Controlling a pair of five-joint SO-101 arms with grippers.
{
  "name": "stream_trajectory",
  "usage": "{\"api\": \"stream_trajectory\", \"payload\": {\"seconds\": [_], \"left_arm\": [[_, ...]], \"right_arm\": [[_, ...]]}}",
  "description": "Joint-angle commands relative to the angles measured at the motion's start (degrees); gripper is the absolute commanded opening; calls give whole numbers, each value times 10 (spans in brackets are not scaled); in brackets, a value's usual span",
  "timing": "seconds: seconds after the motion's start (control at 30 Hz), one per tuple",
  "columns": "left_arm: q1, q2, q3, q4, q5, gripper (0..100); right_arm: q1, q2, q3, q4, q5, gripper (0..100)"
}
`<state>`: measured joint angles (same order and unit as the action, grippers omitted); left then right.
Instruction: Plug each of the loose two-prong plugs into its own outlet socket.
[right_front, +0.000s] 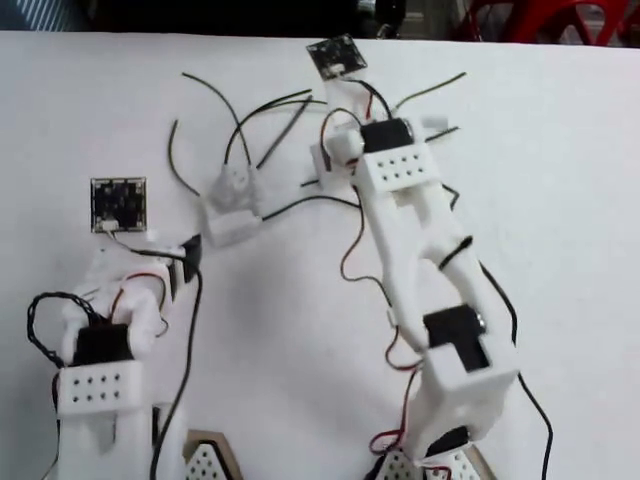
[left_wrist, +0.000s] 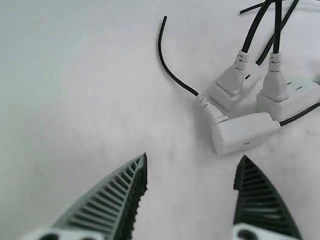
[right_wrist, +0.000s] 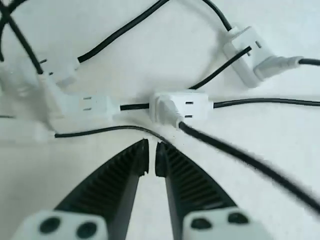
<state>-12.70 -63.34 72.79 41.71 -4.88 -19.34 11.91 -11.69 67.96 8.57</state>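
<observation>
**Left wrist view: gripper and outlet cluster**

Left gripper (left_wrist: 193, 167), fingers spread apart, over white table (left_wrist: 75, 80). Beyond the tips lies a white outlet block (left_wrist: 245, 132), with a black cord (left_wrist: 167, 65) entering one end. Behind it are a first white plug (left_wrist: 231, 77) and a second white plug (left_wrist: 274, 86), each on a black lead.

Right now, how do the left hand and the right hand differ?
The left hand is open, its fingers wide apart; the right hand is shut, tips almost touching. The left hand sits short of a white block; the right hand's tips lie right by a thin black cable. In the high view the right arm stretches farther across the table than the left arm. Both hands face white plugs and cords.
</observation>
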Motion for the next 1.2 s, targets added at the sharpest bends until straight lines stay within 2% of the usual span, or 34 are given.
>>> {"api": "stream_trajectory", "payload": {"seconds": [0.0, 0.17, 0.3, 0.53, 0.73, 0.93, 1.0, 1.17], "left_arm": [[4, -115, -17, 32, -5, 282], [49, -296, -15, 109, -5, 275], [80, -417, -11, 153, -5, 194], [84, -406, 38, 158, -5, 127], [85, -406, 82, 159, -6, 55], [110, -406, 150, 156, -69, 54], [118, -406, 170, 156, -70, 54], [124, -406, 213, 153, -74, 54]], "right_arm": [[-11, -107, 29, 69, -5, 17], [-11, -253, 173, 95, -5, 17], [-7, -394, 307, 91, -5, 17], [-6, -708, 549, 50, -5, 17], [34, -946, 757, 8, -6, 17], [46, -1129, 899, -2, -6, 17], [44, -1159, 924, -4, -6, 17], [46, -1127, 938, -6, -6, 17]]}}
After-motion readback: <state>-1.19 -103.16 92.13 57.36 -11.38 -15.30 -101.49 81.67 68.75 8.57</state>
